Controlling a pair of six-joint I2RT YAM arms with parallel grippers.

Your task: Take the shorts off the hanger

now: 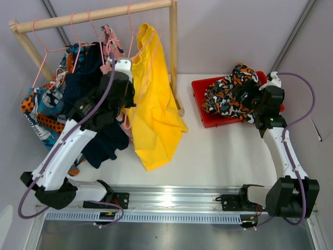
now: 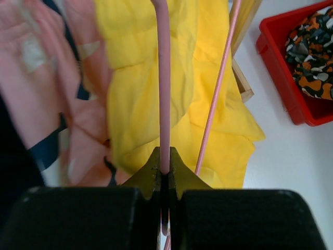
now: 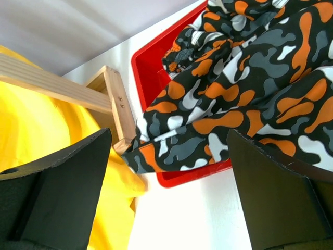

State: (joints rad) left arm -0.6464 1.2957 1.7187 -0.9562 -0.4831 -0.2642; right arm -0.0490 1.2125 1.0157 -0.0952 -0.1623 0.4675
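Yellow shorts (image 1: pixel 153 104) hang from a pink hanger (image 2: pixel 164 78) on the wooden rail (image 1: pixel 93 15). Navy shorts (image 1: pixel 99 135), pink patterned shorts (image 2: pixel 47 78) and blue-orange-white patterned shorts (image 1: pixel 44 104) hang to their left. My left gripper (image 2: pixel 164 166) is shut on the pink hanger's wire, in front of the yellow cloth (image 2: pixel 140 78). Orange-black patterned shorts (image 1: pixel 231 94) lie in the red bin (image 1: pixel 200 88). My right gripper (image 3: pixel 169 135) is open and empty, just above the bin's near edge (image 3: pixel 197 174) and those shorts (image 3: pixel 234 88).
The rack's wooden post (image 1: pixel 173 52) and foot (image 3: pixel 117 104) stand between the yellow shorts and the bin. Several more pink hangers (image 1: pixel 41 41) hang on the rail. A metal rail (image 1: pixel 171 200) runs along the table's near edge.
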